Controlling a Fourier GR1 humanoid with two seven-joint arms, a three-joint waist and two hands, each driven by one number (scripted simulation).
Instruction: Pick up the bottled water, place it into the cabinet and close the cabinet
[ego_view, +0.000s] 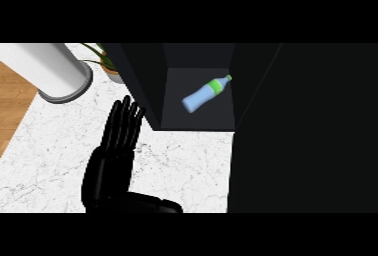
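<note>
Bottled water (206, 94) seen lying tilted inside cabinet (295, 125), at 1 o'clock from left hand (111, 160), held flat-fingered, empty.

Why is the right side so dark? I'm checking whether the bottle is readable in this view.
Head view: the black cabinet fills the right side, unlit and featureless; the bottled water lies tilted inside, pale blue, soft-edged but readable; the left hand shows as a flat black shape on bright marble.
</note>
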